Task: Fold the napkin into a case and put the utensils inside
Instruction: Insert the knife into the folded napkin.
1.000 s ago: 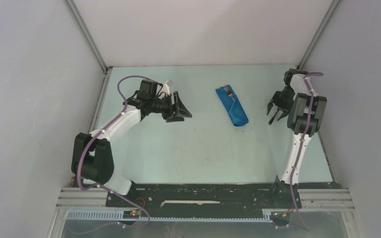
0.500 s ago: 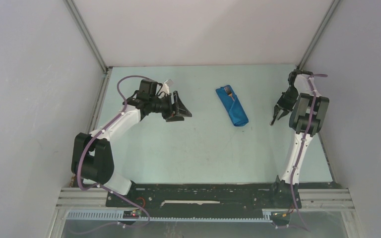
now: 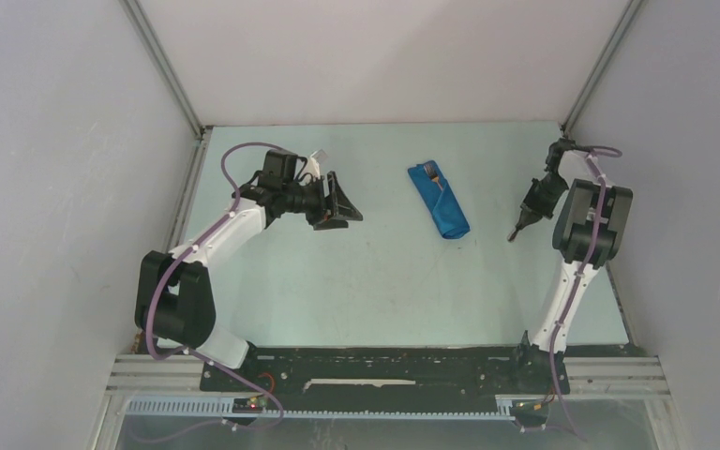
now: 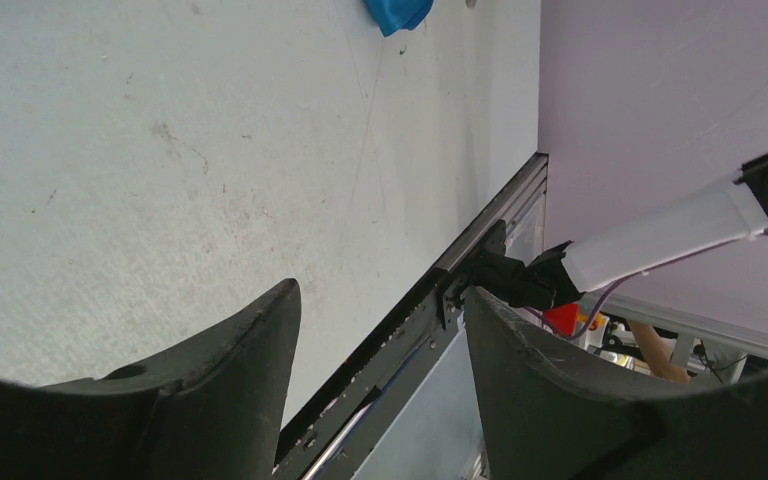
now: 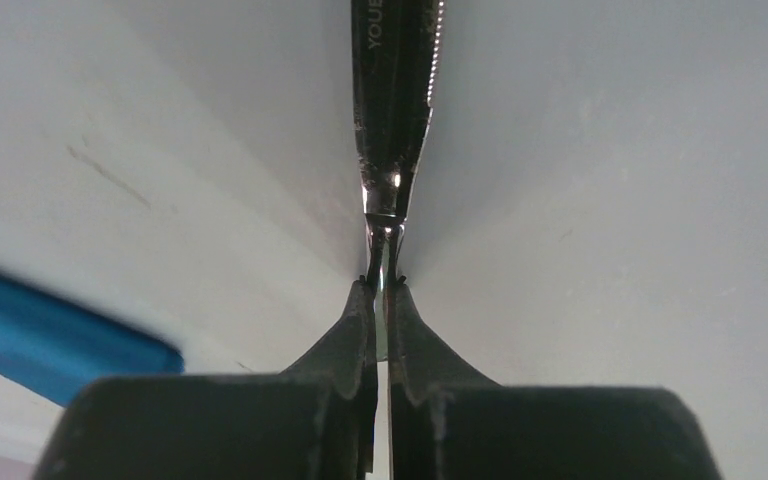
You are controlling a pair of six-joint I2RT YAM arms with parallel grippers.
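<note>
Swung rightward, right claw [image 5: 381, 288] pinches the knife [image 5: 395, 100], far end cropped; left claw [image 4: 380, 296] gapes apart.

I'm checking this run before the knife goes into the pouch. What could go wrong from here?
1. The right gripper pinches the knife only at one thin end, so it could pivot or slip on the way over.
2. The case lies loose, with the left gripper open and well away from it. The knife might shove the case or nudge the fork rather than slide in.
</note>
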